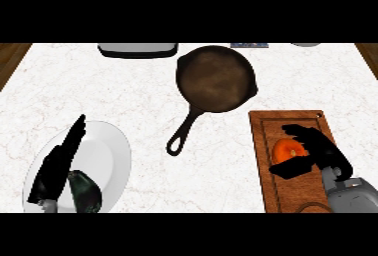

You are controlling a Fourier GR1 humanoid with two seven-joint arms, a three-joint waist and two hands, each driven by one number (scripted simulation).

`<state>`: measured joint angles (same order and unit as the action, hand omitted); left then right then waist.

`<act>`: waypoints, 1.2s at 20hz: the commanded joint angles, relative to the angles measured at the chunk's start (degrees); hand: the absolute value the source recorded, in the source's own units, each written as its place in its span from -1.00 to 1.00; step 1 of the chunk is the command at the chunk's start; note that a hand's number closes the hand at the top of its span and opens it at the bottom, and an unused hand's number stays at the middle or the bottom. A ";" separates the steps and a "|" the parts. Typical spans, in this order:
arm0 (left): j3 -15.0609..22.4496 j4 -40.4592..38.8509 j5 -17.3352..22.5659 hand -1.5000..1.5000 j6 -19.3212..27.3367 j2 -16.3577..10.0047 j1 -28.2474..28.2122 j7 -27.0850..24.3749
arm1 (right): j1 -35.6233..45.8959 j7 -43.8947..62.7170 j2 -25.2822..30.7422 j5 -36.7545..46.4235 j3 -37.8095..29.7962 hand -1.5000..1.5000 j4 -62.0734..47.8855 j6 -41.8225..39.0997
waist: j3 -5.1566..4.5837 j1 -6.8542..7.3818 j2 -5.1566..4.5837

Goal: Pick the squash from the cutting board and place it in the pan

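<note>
An orange squash (285,149) lies on the wooden cutting board (267,131) at the right. My right hand (316,148) is on it, fingers bent over its top and thumb under its near side, hiding much of it. The dark cast-iron pan (216,78) sits at the counter's middle back, its handle pointing toward the near left. My left hand (59,162) rests open over a white plate at the lower left.
The white plate (111,155) holds a dark green vegetable (83,192) near the front edge. A white appliance (137,49) stands at the back edge, left of the pan. Wooden floor shows past both counter sides.
</note>
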<state>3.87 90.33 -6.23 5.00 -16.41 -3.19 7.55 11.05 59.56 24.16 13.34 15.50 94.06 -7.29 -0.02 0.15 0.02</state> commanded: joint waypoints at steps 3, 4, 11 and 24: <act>-1.77 4.64 -0.19 0.00 -2.42 0.94 -1.12 3.14 | -1.92 0.65 -4.74 2.93 -2.95 1.00 1.49 -0.42 | 0.02 -0.06 0.03; -0.40 5.18 -1.40 0.00 -2.32 1.69 -2.14 3.06 | 1.03 -1.19 -5.89 2.94 -3.33 1.00 -4.06 -1.38 | 0.02 0.09 0.00; -3.59 2.36 -0.20 0.00 -4.18 1.29 -1.68 -0.01 | -0.19 -2.08 -1.21 3.22 -6.18 1.00 -4.13 -7.29 | 0.00 0.04 -0.01; -3.24 2.75 -2.01 0.00 -3.04 2.23 0.41 2.93 | 4.91 -9.84 10.06 23.85 -4.11 1.00 -2.41 1.95 | 0.03 -0.45 0.35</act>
<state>0.95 91.41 -8.29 1.68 -14.17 -3.78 7.75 14.36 51.19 31.68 31.36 11.25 86.66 -9.79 -0.01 0.10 0.11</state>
